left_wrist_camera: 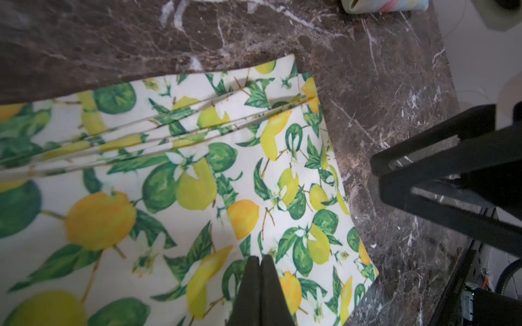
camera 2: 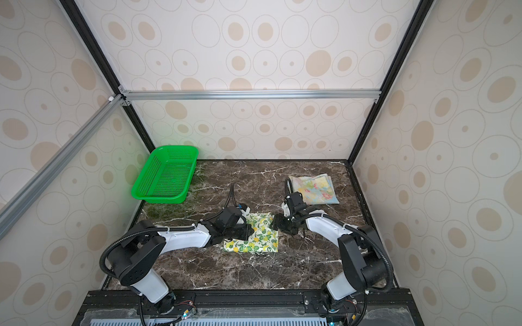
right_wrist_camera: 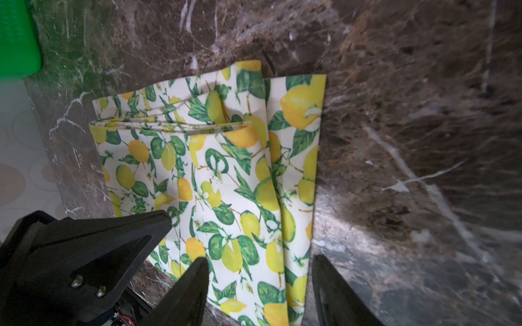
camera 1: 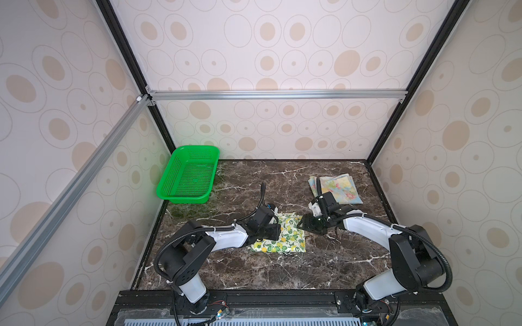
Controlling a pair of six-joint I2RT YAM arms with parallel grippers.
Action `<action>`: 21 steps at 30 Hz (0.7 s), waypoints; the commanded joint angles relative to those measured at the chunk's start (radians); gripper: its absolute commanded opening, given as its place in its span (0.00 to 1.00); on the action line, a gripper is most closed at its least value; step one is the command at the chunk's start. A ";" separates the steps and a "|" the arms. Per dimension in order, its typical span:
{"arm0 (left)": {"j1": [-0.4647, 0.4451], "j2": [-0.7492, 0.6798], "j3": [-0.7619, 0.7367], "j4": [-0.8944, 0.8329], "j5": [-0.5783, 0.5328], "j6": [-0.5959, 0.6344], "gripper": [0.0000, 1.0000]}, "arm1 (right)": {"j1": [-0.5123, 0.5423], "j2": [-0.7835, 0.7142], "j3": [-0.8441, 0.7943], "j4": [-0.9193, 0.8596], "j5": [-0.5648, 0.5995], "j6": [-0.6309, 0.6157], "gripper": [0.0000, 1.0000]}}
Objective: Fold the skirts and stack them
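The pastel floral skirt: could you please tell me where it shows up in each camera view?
In a top view: the floral skirt lies folded at the far right of the table.
In a top view: same spot.
Left wrist: a sliver at the frame's edge, beyond the lemon skirt.
Right wrist: not in it.
Shared landmark: the lemon skirt, seen in all four views.

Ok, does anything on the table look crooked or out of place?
Nothing spilled or damaged. The lemon skirt has layers that don't line up at one edge, and it lies apart from the flowered skirt, not stacked on it.
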State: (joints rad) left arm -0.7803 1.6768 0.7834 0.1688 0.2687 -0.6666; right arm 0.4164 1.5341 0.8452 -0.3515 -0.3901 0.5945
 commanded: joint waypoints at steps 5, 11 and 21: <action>-0.004 0.069 0.045 0.059 0.059 -0.009 0.00 | -0.005 0.075 -0.030 0.039 -0.035 -0.024 0.61; -0.005 0.079 0.031 0.060 0.067 -0.013 0.00 | -0.003 0.108 -0.057 0.082 -0.047 -0.011 0.59; -0.005 0.082 0.020 0.060 0.063 -0.019 0.00 | -0.001 0.131 -0.101 0.157 -0.064 0.027 0.51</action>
State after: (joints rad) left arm -0.7811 1.7485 0.7956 0.2165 0.3305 -0.6727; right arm 0.4129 1.6253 0.7826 -0.1833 -0.4770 0.6056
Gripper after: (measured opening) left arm 0.047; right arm 0.519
